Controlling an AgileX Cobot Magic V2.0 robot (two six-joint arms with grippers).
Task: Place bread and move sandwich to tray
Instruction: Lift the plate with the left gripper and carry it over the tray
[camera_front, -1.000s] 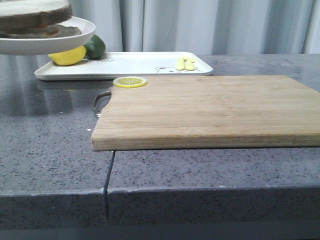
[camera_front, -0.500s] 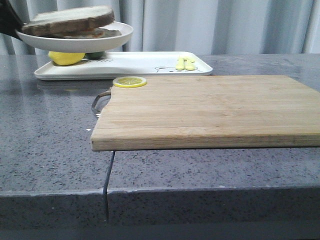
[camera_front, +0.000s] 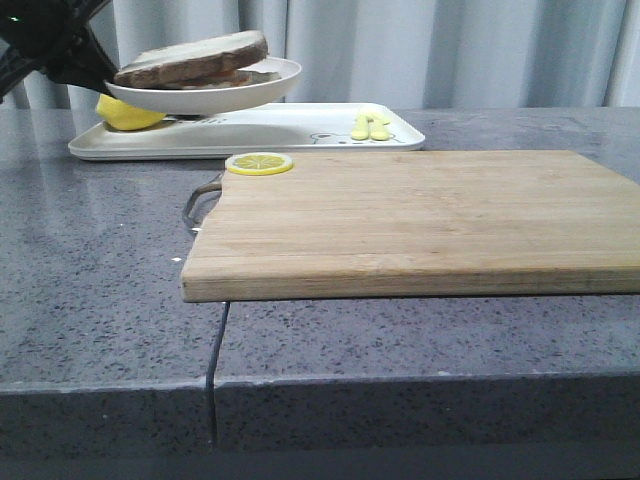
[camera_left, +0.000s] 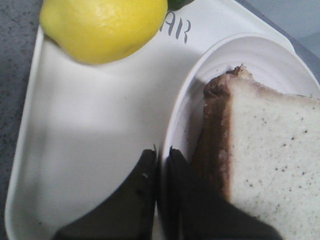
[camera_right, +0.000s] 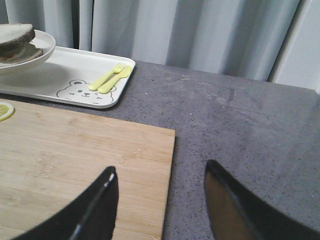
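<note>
White plate (camera_left: 235, 65) rim pinched by left gripper (camera_left: 161, 165), sandwich (camera_left: 270, 150) just beside its fingers.

Grey speckled stone worktop (camera_front: 100, 300), glossy, w/ a seam running front to back near left-centre. Pale grey-white curtains (camera_front: 450, 50) hung in vertical folds across whole back. Light soft, even; faint reflections on worktop surface at left.
</note>
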